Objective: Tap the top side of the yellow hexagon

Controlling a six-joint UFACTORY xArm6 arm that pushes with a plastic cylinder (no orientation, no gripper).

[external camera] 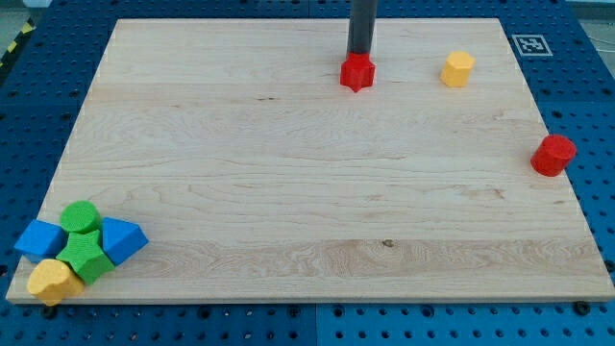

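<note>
Blue pegboard (29,144) surrounds a pale wooden board (288,192) that fills most of the view. At 1 o'clock, a black-and-white marker tag (529,44) sits on the blue pegboard, just right of the pale board's corner, wholly in view.

Rod (362,24) comes in from 12 o'clock, its upper part cut off by the frame. My tip (359,54) is at the upper edge of the red star (357,72); the very end is hard to see, hidden behind the block or touching it, cannot tell which. No jaws here, just a plain rod end, so nothing to open or close.

Yellow hexagon (457,69) sits at about 1 o'clock on the board, near the top edge, alone. It lies at 3 o'clock from the tip, apart from it, with bare wood between. Its top side is not touched by the tip.

Red cylinder (553,155) stands at 3 o'clock near the board's right edge, well apart from the rest.

At 8 o'clock, in the bottom-left corner, a tight cluster: green cylinder (81,217), green star (85,256), blue cube (39,238), blue wedge (122,239), yellow block (53,281). They touch or overlap in view, so the shapes are partly hidden; the yellow one's shape is unclear. No containers on the board.
</note>
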